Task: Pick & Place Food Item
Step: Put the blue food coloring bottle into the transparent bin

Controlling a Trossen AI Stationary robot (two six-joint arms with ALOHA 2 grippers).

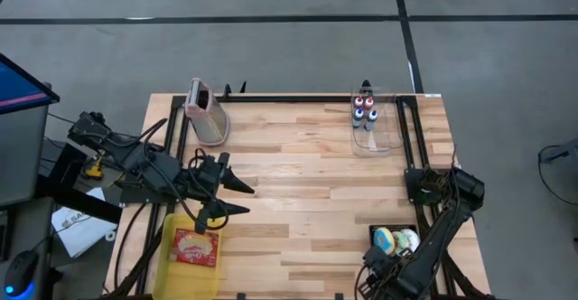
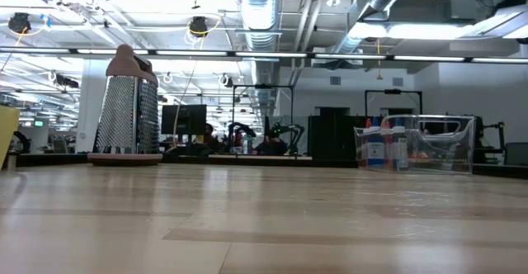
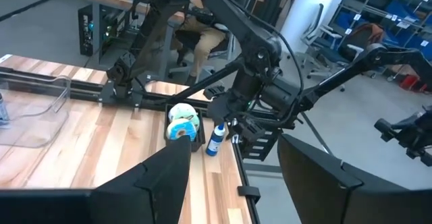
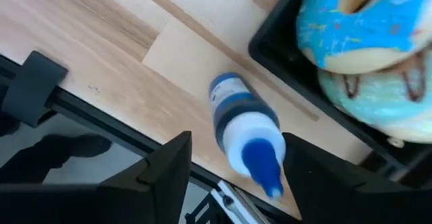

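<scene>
The right gripper (image 4: 233,177) hangs fingers apart, straddling a blue-capped bottle (image 4: 244,133) at the table's near edge, beside the black tray (image 4: 290,52) holding the blue-iced donuts (image 4: 368,21) (probably the food to move). Farther off, the left gripper (image 1: 237,196) waits open beyond the yellow bin (image 1: 188,248), likely the destination.

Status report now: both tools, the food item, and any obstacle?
Right tool open, pointing down over small blue-capped bottle beside black tray of donuts. Left tool open, waiting beyond yellow tray. Nothing held. Nothing in the way.
</scene>
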